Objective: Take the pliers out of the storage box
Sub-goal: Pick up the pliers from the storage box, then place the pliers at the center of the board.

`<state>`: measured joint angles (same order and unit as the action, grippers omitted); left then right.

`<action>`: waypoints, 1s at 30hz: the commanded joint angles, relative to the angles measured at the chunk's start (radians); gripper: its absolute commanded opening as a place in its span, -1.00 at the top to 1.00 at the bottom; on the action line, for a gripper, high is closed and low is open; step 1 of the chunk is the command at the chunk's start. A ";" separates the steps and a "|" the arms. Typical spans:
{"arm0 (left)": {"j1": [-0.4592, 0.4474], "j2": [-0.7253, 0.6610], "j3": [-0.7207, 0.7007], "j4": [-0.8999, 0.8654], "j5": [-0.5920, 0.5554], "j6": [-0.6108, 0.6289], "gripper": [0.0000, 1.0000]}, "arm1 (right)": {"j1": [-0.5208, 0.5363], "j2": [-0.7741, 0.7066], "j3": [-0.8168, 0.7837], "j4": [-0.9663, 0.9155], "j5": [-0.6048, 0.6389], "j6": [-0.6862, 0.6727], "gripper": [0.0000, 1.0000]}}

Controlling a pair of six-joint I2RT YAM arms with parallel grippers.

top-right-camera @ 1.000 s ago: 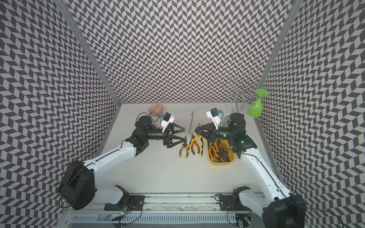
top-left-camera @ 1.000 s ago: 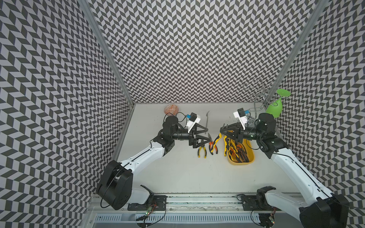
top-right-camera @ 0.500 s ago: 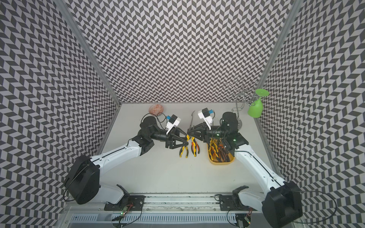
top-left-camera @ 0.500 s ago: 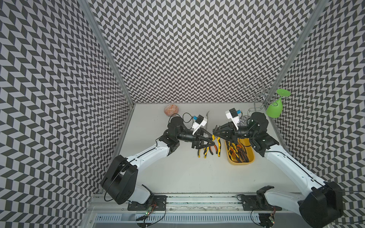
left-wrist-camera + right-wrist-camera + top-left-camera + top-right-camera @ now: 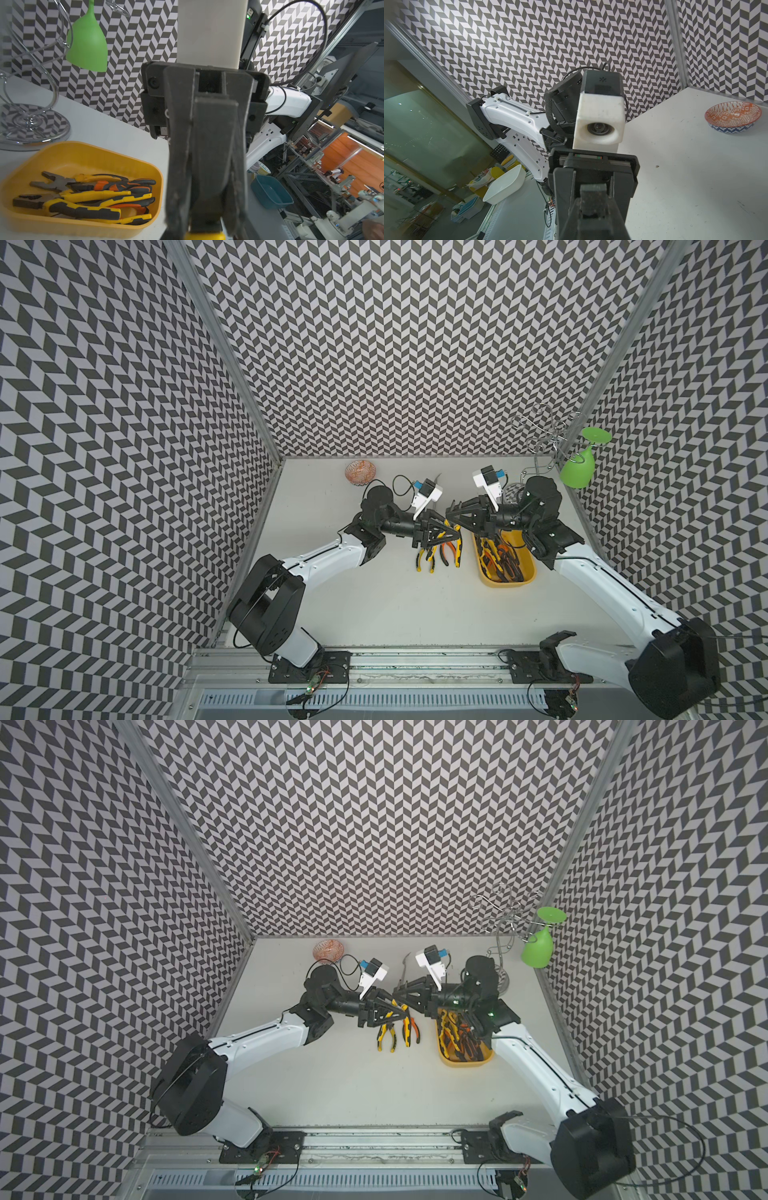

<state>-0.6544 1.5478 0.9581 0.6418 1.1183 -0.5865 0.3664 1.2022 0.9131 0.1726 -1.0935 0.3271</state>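
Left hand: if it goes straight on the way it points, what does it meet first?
The left hand points head-on at the right hand; first contact would likely be the yellow plier handle at that hand's tip. Depth unclear.

This is a robotics lab, and the bench is a purpose-built test cell. Behind and to both sides of the jaws stand flat panels (image 5: 395, 344) printed with a black-and-white chevron pattern, held by aluminium posts (image 5: 232, 364) and boxing in a plain white counter (image 5: 374, 605). Nearer the front than the jaws, two white robot arms (image 5: 324, 556) are bolted to a metal rail (image 5: 415, 659) with bare circuit boards (image 5: 313, 682) and loose wiring. A camera block (image 5: 600, 116) rides just above one pair of jaws. Past the jaws in the wrist views, outside the cell, are metal racking (image 5: 307, 166), an orange curtain (image 5: 361, 166), plastic tubs (image 5: 504, 185) and a glass partition (image 5: 425, 135).
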 commanded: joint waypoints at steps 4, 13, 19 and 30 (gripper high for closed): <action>-0.003 -0.001 0.003 0.065 -0.034 -0.008 1.00 | 0.003 -0.025 -0.002 0.065 0.093 -0.005 0.93; 0.083 -0.056 -0.059 -0.076 -0.044 0.073 1.00 | -0.005 -0.076 -0.013 -0.018 0.228 -0.089 -0.66; 0.187 -0.084 -0.088 -0.400 -0.068 0.244 1.00 | 0.001 -0.100 -0.017 -0.136 0.261 -0.223 -0.95; 0.332 0.075 0.007 -0.770 -0.294 0.237 1.00 | 0.050 -0.173 -0.063 -0.230 0.355 -0.360 -0.99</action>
<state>-0.3138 1.5974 0.9203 -0.0509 0.8764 -0.3428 0.4103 1.0386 0.8597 -0.0570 -0.7631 0.0032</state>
